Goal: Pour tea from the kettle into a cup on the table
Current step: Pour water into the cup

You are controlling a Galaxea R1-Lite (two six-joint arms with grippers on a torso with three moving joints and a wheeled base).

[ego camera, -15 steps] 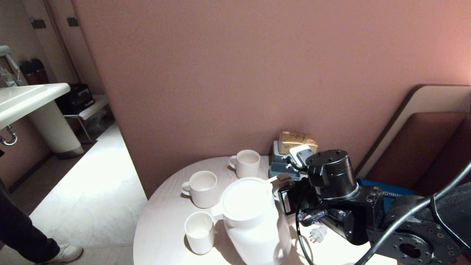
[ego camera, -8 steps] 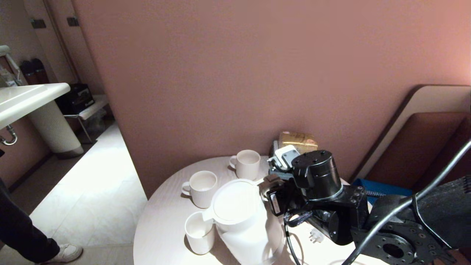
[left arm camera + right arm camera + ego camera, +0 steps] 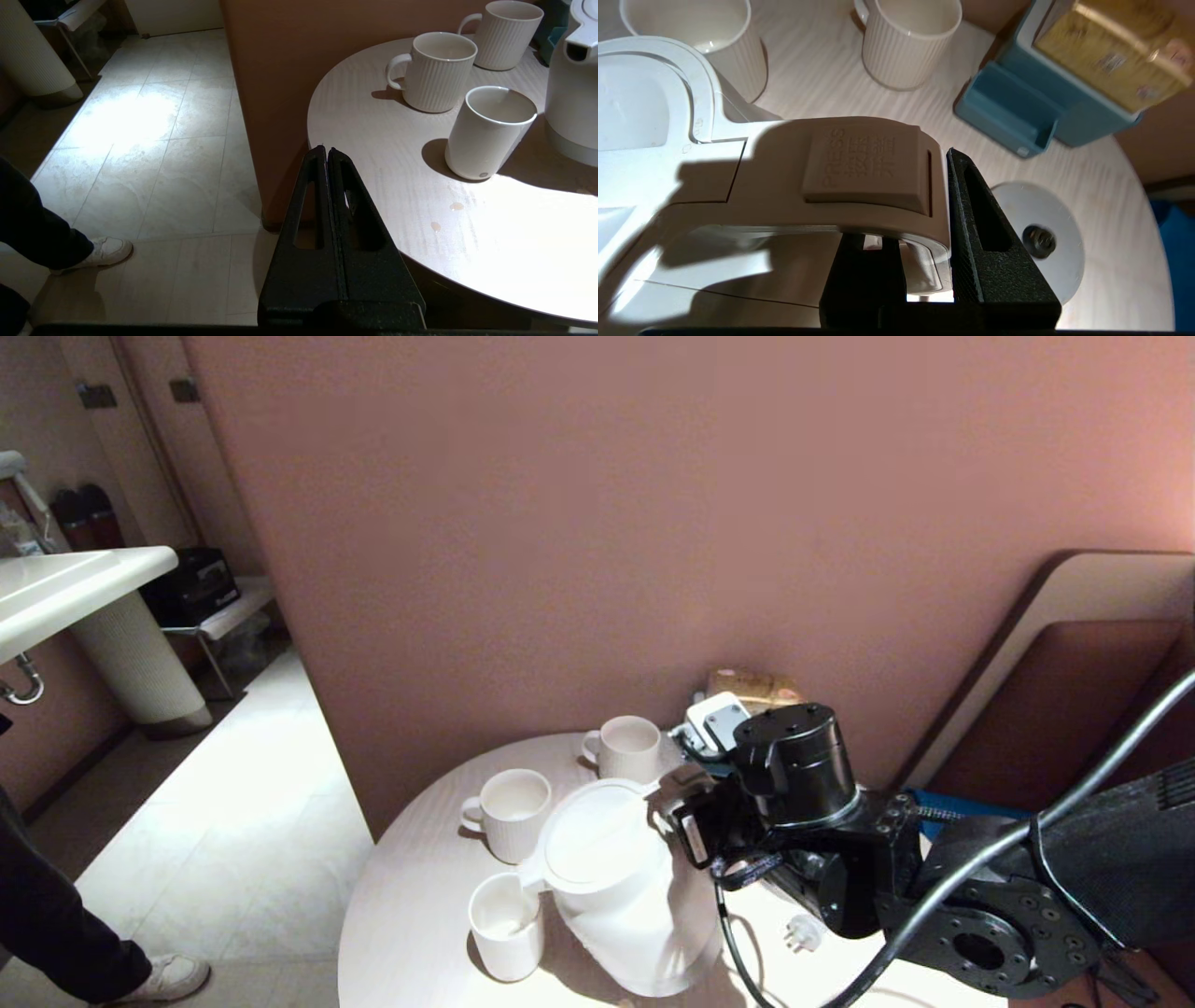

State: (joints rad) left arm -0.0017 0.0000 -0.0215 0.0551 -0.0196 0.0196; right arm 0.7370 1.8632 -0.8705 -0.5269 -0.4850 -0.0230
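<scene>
The white kettle (image 3: 611, 896) is tilted to the left over the round white table (image 3: 411, 915). Its spout (image 3: 530, 878) hangs at the rim of the nearest plain cup (image 3: 507, 922). My right gripper (image 3: 686, 807) is shut on the kettle's loop handle (image 3: 859, 172), one finger outside it and the other under it. No tea shows; it is hidden inside the kettle. In the left wrist view the cup (image 3: 490, 130) stands just left of the kettle (image 3: 572, 93), and its inside looks pale. My left gripper (image 3: 326, 150) is shut and holds nothing, parked off the table's near-left edge.
Two ribbed mugs (image 3: 512, 812) (image 3: 627, 749) stand behind the cup. A teal holder with a gold box (image 3: 1069, 88) sits by the wall, with the kettle's round base (image 3: 1041, 228) near it. A plug (image 3: 801, 933) lies on the table. Two small drops (image 3: 456, 206) wet it. A person's shoe (image 3: 163, 978) is on the floor.
My right arm has carried the kettle to the left and tipped it further. Its spout has come from beside the near cup to over the cup's rim.
</scene>
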